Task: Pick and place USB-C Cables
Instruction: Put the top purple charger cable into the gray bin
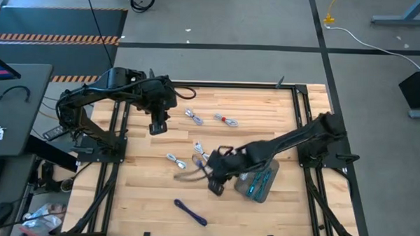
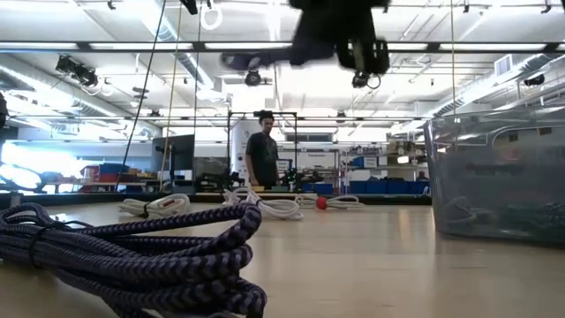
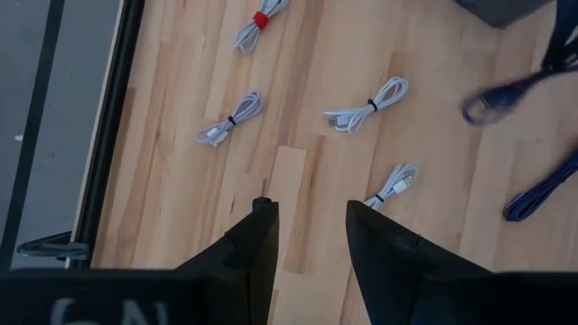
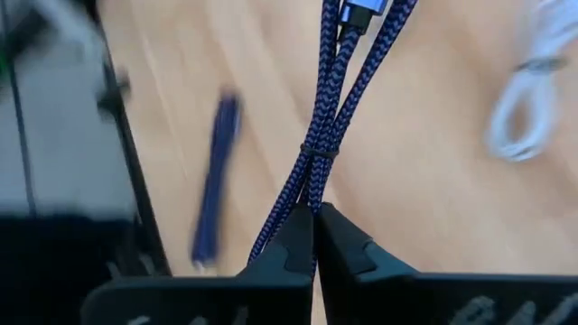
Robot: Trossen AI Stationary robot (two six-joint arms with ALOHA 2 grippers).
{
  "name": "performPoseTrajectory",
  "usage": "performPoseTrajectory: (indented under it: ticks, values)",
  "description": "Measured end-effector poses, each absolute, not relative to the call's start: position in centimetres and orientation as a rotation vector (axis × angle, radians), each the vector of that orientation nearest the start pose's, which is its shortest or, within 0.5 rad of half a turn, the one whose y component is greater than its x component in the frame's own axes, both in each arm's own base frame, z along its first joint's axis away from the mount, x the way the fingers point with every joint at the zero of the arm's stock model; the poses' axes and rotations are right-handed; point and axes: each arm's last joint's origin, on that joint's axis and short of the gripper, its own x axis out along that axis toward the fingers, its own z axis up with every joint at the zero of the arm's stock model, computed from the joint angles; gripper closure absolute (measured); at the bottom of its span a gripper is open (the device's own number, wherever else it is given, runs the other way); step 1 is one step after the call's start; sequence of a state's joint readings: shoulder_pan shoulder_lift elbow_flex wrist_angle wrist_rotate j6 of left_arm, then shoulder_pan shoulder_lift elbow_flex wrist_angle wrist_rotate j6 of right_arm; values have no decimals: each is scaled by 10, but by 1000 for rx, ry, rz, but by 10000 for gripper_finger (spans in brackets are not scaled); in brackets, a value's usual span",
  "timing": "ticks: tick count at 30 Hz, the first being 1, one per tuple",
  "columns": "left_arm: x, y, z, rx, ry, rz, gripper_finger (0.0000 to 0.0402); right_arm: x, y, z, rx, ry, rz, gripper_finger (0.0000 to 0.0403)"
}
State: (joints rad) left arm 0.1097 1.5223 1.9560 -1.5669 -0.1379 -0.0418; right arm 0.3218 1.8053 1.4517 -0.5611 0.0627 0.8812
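My right gripper [image 1: 214, 186] hangs above the table's middle, just left of the grey tray [image 1: 269, 177], shut on a dark blue-purple braided USB-C cable bundle [image 4: 336, 90]. A second dark cable [image 1: 190, 212] lies near the front edge. Several white cables lie flat on the wood: two in the middle [image 1: 173, 159] [image 1: 200, 151] and two farther back [image 1: 194, 117], one of them with a red tie [image 1: 227, 120]. Teal cables [image 1: 257, 183] lie in the tray. My left gripper [image 3: 312, 226] waits open, high over the table's far left. My right gripper pinches one looped end of the dark braided bundle [image 4: 310, 194] between its two fingers, just short of the bundle's black tie [image 4: 316, 153]. The fingers slant down, in line with the bundle. The bundle sticks out beyond the fingertips, lifted clear of the table [image 2: 256, 60].
The tray [image 2: 499, 177] stands at the right, beside my right arm. Dark frame rails [image 1: 305, 114] border the wooden top. In the low view the second dark cable [image 2: 132, 256] fills the near foreground, and a person [image 2: 262, 150] stands far off in the room.
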Motion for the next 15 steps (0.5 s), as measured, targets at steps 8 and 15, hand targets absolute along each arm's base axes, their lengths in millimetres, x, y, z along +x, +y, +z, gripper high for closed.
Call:
performPoseTrajectory:
  ticks: [8, 15]
  values:
    - [243, 31, 437, -20, 1131, 243, 265, 321, 121, 295, 893, 792, -597, 400]
    - [243, 31, 437, -14, 1131, 241, 265, 282, 154, 286, 1227, 874, -918, 400]
